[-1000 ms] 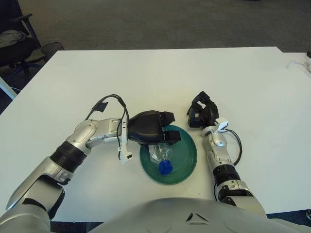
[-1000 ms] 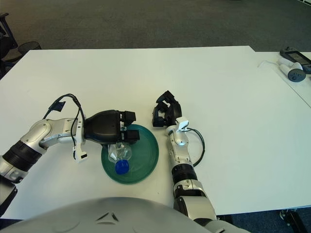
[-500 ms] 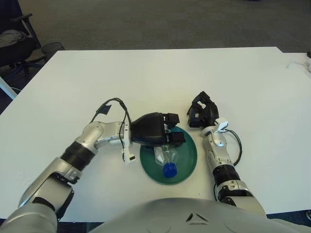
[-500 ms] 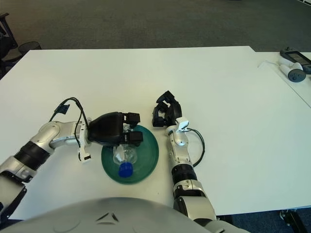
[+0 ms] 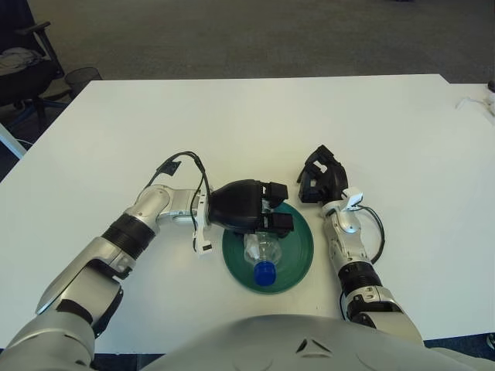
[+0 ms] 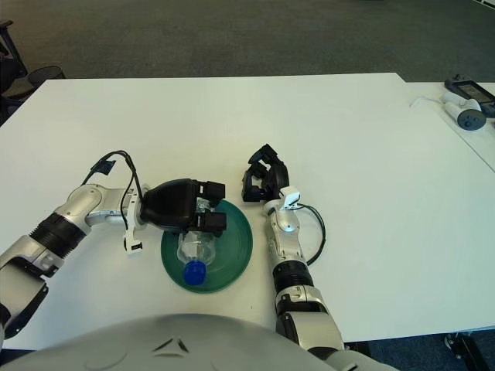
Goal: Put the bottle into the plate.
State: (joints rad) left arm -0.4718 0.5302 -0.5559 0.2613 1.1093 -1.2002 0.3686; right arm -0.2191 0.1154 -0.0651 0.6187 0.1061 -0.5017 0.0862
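On the white table (image 5: 232,124), round dark green plate (image 5: 298,251) near the front edge, clear plastic bottle with blue cap (image 5: 263,255) lying inside it, cap toward the robot, black left hand (image 5: 240,207) fingers closed around the bottle's upper end, right hand (image 5: 321,179) resting just beside the plate, fingers loosely curled, holding nothing.

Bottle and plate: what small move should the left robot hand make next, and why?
Probably open the fingers and lift away. The bottle already lies on its side inside the green plate, blue cap toward the robot, while the left robot hand covers its far end. The right robot hand rests on the table beside the plate.
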